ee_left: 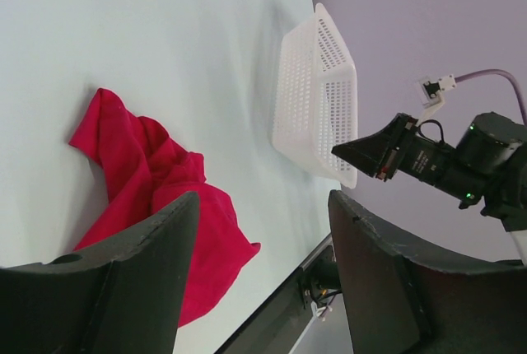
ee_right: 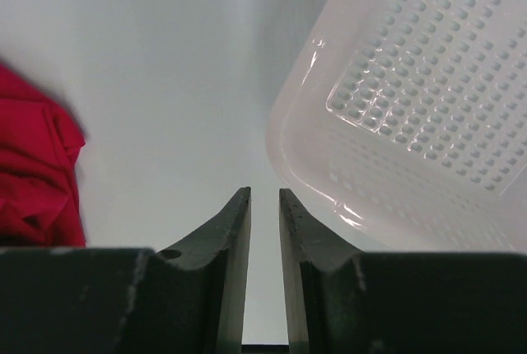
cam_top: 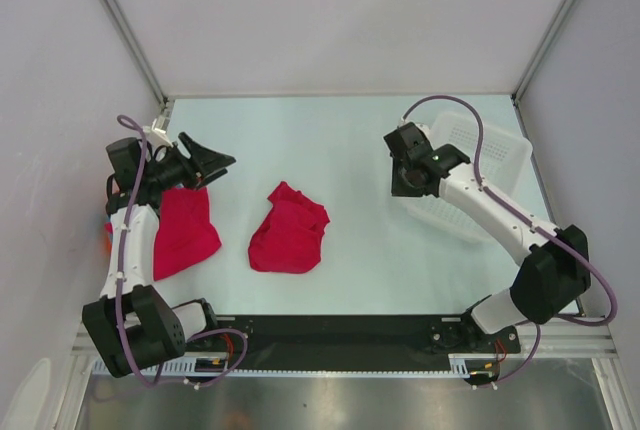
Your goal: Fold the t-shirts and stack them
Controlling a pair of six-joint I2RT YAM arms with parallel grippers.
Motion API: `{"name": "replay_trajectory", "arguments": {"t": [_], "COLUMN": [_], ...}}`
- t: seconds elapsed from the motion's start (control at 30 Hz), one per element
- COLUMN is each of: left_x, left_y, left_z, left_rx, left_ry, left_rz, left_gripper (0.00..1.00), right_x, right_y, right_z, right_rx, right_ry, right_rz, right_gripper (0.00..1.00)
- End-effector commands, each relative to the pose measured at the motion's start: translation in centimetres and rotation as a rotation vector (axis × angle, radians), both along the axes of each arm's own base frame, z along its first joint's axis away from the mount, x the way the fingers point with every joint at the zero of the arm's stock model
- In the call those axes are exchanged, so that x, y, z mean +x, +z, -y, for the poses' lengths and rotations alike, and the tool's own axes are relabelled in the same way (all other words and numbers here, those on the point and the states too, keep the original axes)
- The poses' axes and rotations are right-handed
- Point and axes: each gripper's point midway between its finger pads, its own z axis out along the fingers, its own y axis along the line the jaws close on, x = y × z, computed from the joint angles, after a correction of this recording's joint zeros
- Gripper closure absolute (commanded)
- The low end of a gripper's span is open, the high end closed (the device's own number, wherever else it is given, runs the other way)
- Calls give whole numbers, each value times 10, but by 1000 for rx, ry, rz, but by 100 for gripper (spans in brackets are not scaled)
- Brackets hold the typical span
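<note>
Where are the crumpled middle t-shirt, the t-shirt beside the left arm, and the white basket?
middle t-shirt (cam_top: 288, 235): top view, centre of the cloth.
left t-shirt (cam_top: 188, 230): top view, middle of the visible cloth.
white basket (cam_top: 505, 155): top view, bare mesh.

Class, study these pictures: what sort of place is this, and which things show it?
Probably a robotics lab cell: a left arm and right arm bolted at the edge of a pale table, bare framed walls, with crumpled red t-shirts and a white mesh basket laid out.
</note>
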Motion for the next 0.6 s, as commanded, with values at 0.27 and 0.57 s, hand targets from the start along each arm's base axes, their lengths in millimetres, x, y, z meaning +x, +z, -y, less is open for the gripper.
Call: {"name": "replay_trajectory", "arguments": {"t": [0.27, 0.57], "left_x": [2, 7], "left_y": [5, 0], "left_z": [2, 2], "left_rx": [13, 10], "left_ry": [9, 3], "left_rz": [28, 19], "left_gripper": [31, 30], "right_x": [-28, -37], "right_y": [14, -57], "right_z": [-45, -45], "right_rx": [94, 126], "right_ry": [91, 50], "right_rz": [13, -142], "right_gripper": [75, 76]}}
